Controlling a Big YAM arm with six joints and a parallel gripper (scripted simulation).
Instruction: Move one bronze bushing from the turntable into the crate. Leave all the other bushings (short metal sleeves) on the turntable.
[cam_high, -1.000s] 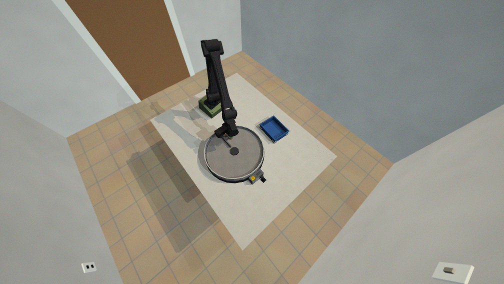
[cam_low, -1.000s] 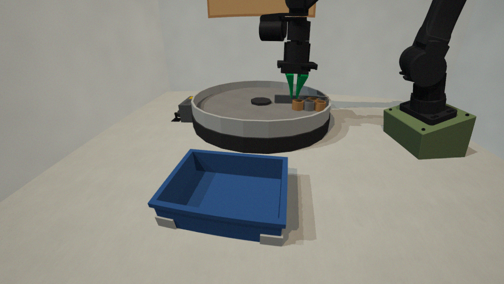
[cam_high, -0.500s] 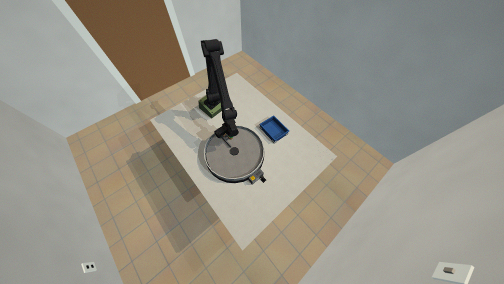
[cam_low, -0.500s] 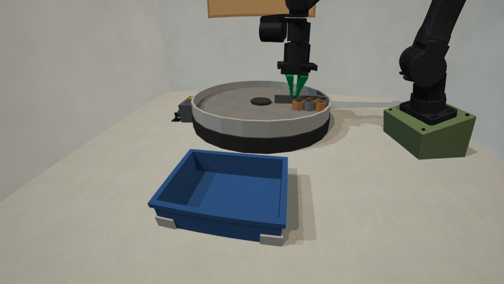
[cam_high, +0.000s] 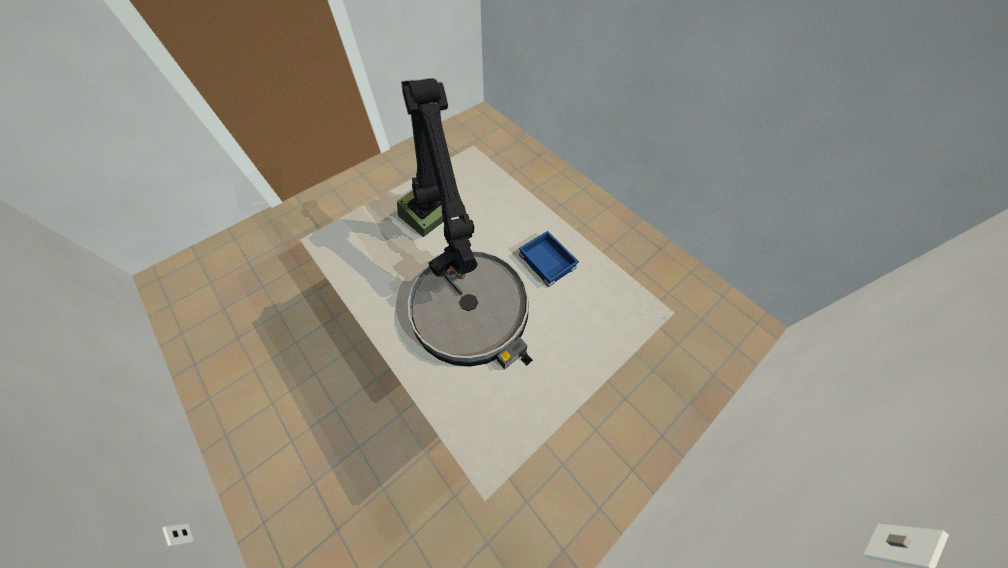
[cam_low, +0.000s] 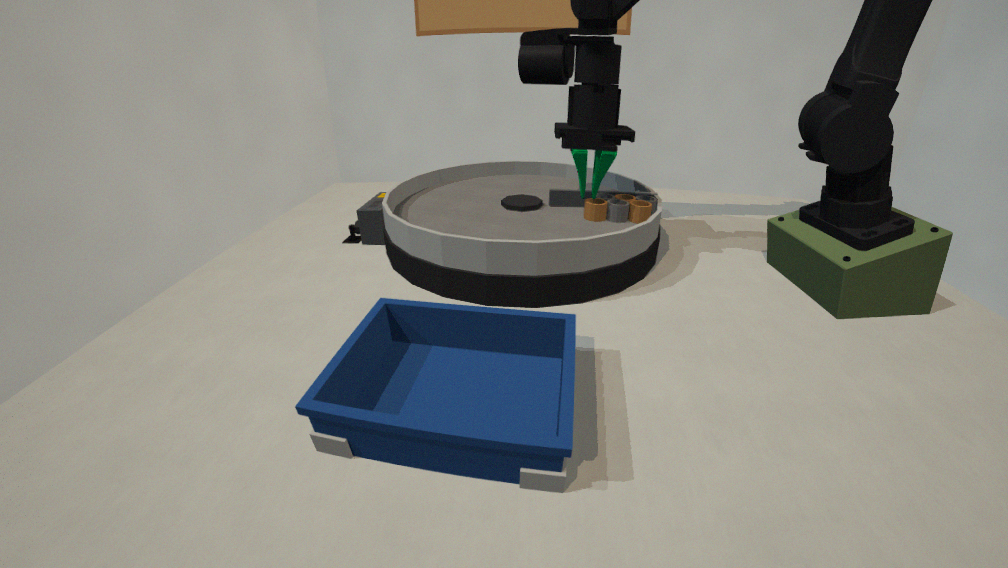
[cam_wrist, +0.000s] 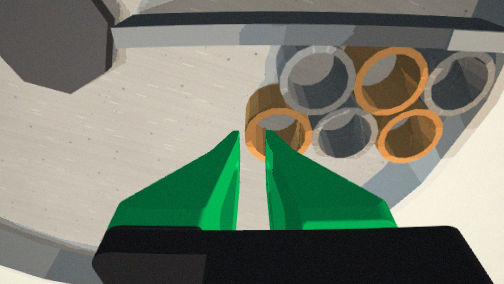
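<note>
Far left on the desk (cam_low: 705, 437), one blue crate (cam_low: 479, 311), nothing inside, waiting low and open-topped for an easy drop. Next along, one grey turntable (cam_low: 493, 243) with its raised rim penning the parts in, dark hub (cam_low: 521, 203) at centre. Then the pincer (cam_low: 588, 194), pointing straight down, green fingers nearly pressed together with only a slim gap, pinching nothing, lined up over the near wall of the leftmost bronze bushing (cam_wrist: 256, 114). Probably set narrow to straddle that thin wall rather than the whole sleeve. Six bushings upright in a tight cluster by the rim: three bronze, three grey (cam_wrist: 314, 75). Far right, one green arm base (cam_low: 881, 282).
</note>
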